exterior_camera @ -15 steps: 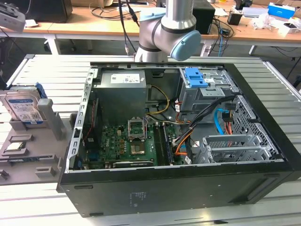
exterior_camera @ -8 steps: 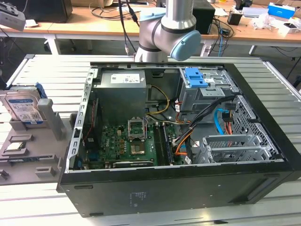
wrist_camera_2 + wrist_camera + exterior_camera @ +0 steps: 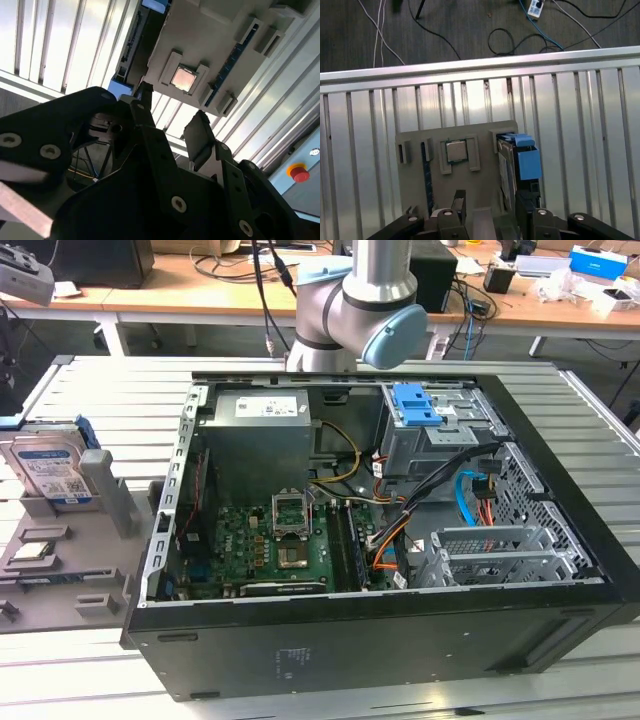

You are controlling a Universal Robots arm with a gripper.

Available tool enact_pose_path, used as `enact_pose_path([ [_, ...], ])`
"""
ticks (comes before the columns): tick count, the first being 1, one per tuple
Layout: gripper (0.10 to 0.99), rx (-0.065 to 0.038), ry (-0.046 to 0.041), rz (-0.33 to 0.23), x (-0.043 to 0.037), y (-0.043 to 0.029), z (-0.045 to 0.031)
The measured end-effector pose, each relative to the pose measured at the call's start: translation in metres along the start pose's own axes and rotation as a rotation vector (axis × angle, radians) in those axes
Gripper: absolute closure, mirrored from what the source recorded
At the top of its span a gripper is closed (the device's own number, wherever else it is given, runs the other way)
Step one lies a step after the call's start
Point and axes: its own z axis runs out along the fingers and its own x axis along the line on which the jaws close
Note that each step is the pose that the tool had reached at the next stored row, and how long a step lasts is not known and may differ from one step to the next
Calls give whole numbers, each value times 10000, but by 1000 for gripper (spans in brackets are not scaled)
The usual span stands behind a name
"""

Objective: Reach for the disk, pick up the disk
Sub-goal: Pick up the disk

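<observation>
The table (image 3: pixel 100 380) is carrying an open case (image 3: pixel 400 640), which is sitting beside a grey tray (image 3: pixel 110 510), on the tray's side toward the exterior view's right. The arm (image 3: pixel 350 300) is rising behind the case, well apart from the tray, and the frame edge is cutting off its upper part.

The disk (image 3: pixel 50 475) is standing on edge in a slot of the tray, its label facing outward and its blue frame running along the edges. In the first wrist view the disk (image 3: pixel 520 157) is showing edge-on.

The gripper (image 3: pixel 492 210) is hanging above the tray with its fingers (image 3: pixel 460 200) spread apart and nothing between them. In the second wrist view the gripper (image 3: pixel 172 127) is looking the same. A chip (image 3: pixel 456 151) is lying in a recess of the tray, near the disk.

The reach seems to be in hand, with no contact made. Completing it would call for lining the open fingers up across the disk's flat faces.

The slot is hiding the disk's lower part. The gripper's height above the tray is hard to judge.
</observation>
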Motion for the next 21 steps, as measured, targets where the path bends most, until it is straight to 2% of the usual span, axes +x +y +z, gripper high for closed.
enact_pose_path([
  [1, 545, 0, 1, -1, 0, 0, 0],
  [11, 545, -2, -25, -327, -122, 45, 46],
  [16, 545, 3, -69, -520, -195, 129, 121],
  [19, 545, 3, -78, -570, -254, 148, 157],
  [21, 545, 5, -79, -624, -303, 160, 214],
])
